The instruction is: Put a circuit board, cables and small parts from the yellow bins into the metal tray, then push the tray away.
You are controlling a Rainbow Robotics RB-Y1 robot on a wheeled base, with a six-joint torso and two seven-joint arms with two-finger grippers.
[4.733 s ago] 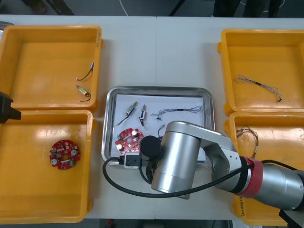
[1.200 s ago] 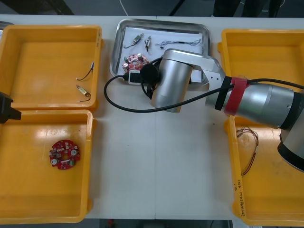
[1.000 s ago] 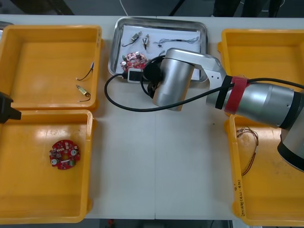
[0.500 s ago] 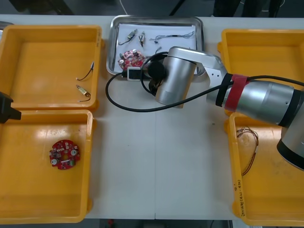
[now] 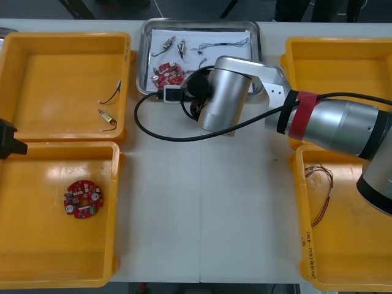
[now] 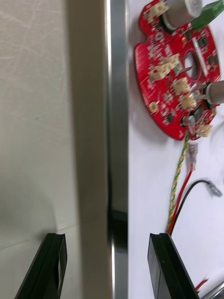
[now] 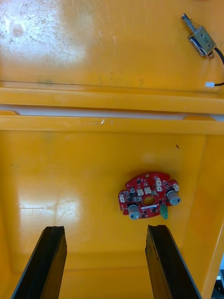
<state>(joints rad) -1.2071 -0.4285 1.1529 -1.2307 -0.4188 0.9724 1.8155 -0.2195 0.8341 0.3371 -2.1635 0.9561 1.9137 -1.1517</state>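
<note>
Tray (image 5: 143, 61) sits at the bench's (image 5: 202, 202) far edge, between the far left bin (image 5: 61, 79) and the far right bin (image 5: 343, 67). It holds a board (image 5: 168, 72), small metal parts (image 5: 169, 44) and cables (image 5: 220, 44). Right hand (image 6: 108, 238) is at its near rim, spread wide and gripping nothing, with one finger over the bench and the other over the white inside, beside a red and yellow cable (image 6: 178, 180). Left hand (image 7: 106, 229), also wide open and empty, hangs over the near left bin (image 7: 70, 177), which holds a second board (image 7: 149, 202).
</note>
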